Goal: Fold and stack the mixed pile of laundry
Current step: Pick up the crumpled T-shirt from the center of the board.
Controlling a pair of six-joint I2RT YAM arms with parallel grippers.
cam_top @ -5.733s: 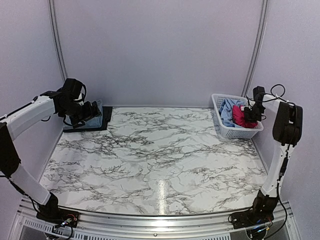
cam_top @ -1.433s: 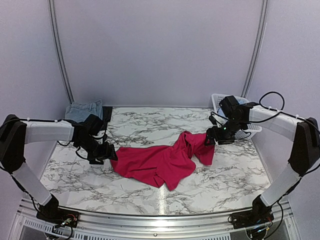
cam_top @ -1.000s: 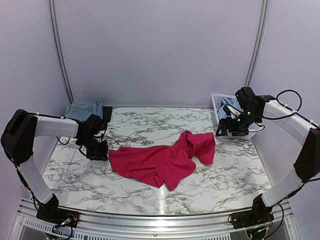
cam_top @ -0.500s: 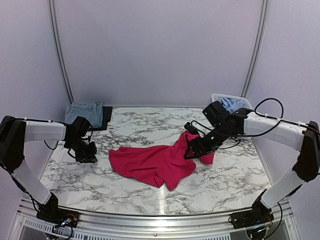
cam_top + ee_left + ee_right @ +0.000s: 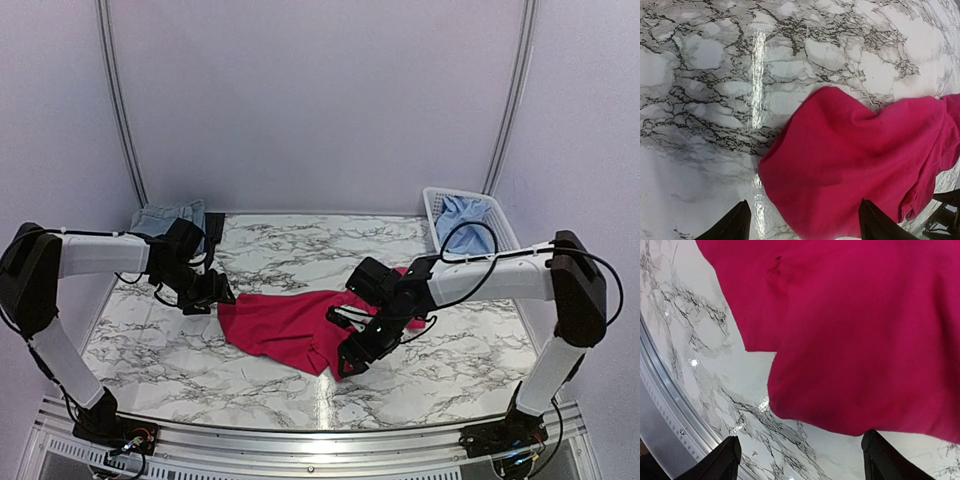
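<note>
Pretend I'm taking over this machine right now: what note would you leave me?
Left gripper: open, over the T-shirt's left edge, holding nothing.
Right gripper: open, over its near edge, holding nothing.
T-shirt: crumpled on the table, not folded.
Denim: far left corner, on a dark piece.
Blue shirt: in the basket.
Done: T-shirt is out.
Left: flatten, fold and stack it, then the blue shirt.
</note>
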